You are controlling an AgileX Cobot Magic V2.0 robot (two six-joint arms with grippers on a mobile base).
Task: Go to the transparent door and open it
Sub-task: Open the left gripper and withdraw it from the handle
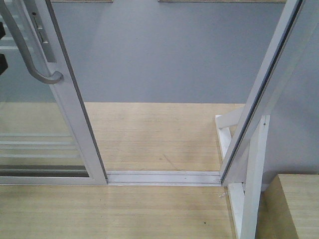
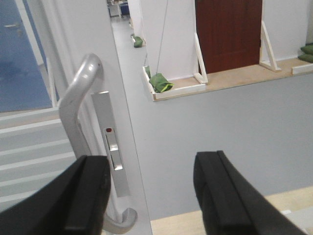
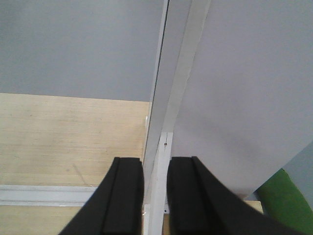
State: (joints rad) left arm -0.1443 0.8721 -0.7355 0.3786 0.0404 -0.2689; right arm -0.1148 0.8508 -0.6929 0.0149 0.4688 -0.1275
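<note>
Ahead of you the floor (image 1: 164, 134) takes up most of the front view: pale wood planks near you, grey surface beyond. The transparent door (image 1: 45, 144) stands at the left of that view, a white-framed glass panel with thin white bars across its lower glass, slid aside so a wide gap lies between its edge and the fixed white frame post (image 1: 264, 94) on the right. A white floor track (image 1: 164, 177) runs along the planks across that gap, from the door's bottom corner to the post's foot. On the door's right-hand stile you can see the curved silver-grey handle (image 1: 30, 59), and next to it a narrow lock plate (image 2: 113, 147) with a small red dot, plain in the left wrist view. Your left gripper (image 2: 151, 196) sits with its black fingers (image 2: 88, 196) spread wide; the left finger is in front of the lower part of the handle, the right one well off to the side over grey floor, and nothing is pinched between them. Your right gripper (image 3: 155, 196) is partly open in empty air; in its view the white post shows well beyond the gap between its fingers. A green object (image 3: 286, 200) shows at the lower right corner there.
</note>
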